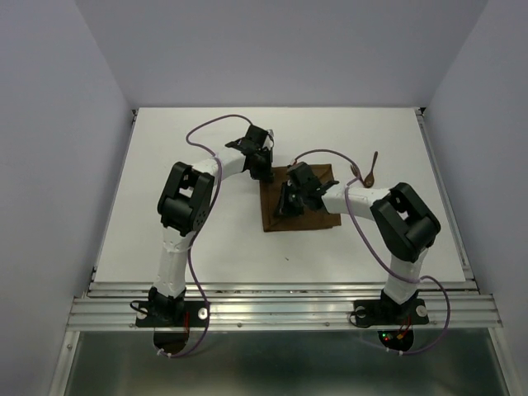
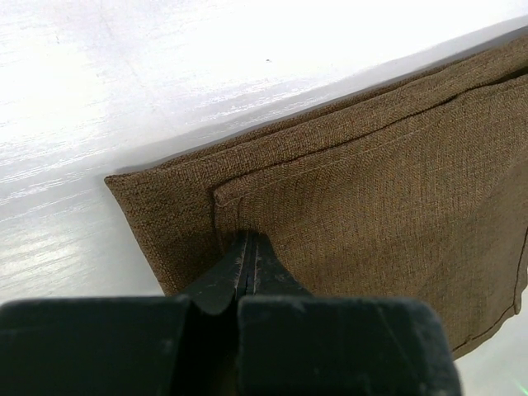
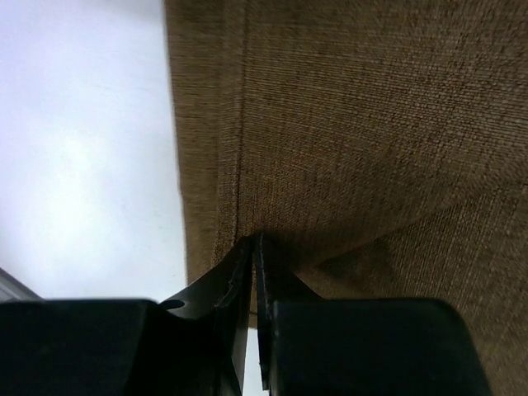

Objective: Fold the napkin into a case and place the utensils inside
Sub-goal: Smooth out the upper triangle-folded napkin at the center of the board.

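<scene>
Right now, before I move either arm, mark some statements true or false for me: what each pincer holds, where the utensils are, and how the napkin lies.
1. The left pincer is shut on the napkin. True.
2. The right pincer hangs open over bare table. False: it is shut on the napkin's edge.
3. The utensils are tucked inside the napkin. False: they lie on the table, to the right of the napkin.
4. The napkin is folded, one layer lying over another. True.
</scene>
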{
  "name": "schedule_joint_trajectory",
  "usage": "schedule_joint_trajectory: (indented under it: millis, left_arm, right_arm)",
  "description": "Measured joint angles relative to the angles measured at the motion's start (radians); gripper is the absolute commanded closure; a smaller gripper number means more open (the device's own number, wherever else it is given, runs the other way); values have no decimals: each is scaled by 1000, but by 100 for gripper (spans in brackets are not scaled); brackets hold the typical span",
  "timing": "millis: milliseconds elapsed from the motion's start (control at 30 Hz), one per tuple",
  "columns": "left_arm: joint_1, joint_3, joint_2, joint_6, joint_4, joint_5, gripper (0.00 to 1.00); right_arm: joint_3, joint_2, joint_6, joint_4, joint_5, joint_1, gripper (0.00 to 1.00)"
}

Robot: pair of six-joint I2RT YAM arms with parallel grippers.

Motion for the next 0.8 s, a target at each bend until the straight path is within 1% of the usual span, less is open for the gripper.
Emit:
schedule_joint_trajectory:
  millis: [67, 167, 333, 533, 800]
  left_arm:
    - [0, -1, 0, 0, 2, 3, 100]
    - [0, -4, 0, -1, 6, 10, 100]
    - [0, -19, -2, -5, 35, 23, 100]
    - [0, -20, -2, -5, 42, 29, 100]
    - [0, -21, -2, -6, 42, 29, 100]
  right_arm:
    - [0, 35, -1, 8, -5, 0, 92]
    - [0, 57, 6, 24, -4, -2, 91]
    - [-19, 24, 0, 19, 37, 21, 90]
    - [-47, -44, -2, 6, 48, 44, 90]
    - [-64, -19, 10, 39, 33, 73, 91]
